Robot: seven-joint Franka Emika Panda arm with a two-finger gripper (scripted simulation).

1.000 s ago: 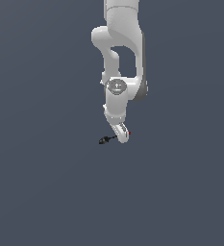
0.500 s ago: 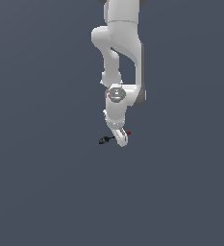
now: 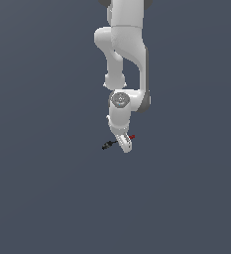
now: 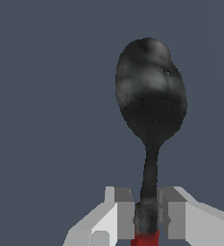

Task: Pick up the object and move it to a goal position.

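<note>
The object (image 3: 107, 146) is a tiny thin tool with a black knobby end, a dark shaft and a red end (image 3: 132, 137). It lies on the grey floor under the white arm in the exterior view. My gripper (image 3: 125, 145) is down over its shaft near the red end. In the wrist view the black spoon-shaped end (image 4: 151, 98) shows large in the frame. The two grey fingertips (image 4: 125, 216) press against the shaft from both sides, just above the red end (image 4: 145, 239). The gripper (image 4: 147, 217) is shut on the object.
The flat grey floor (image 3: 42, 188) extends all around the arm. No other object, container or edge shows in either view.
The arm's wrist has lowered a little toward the floor. The red end now shows beside the gripper. The object's black end has stayed in the same place.
</note>
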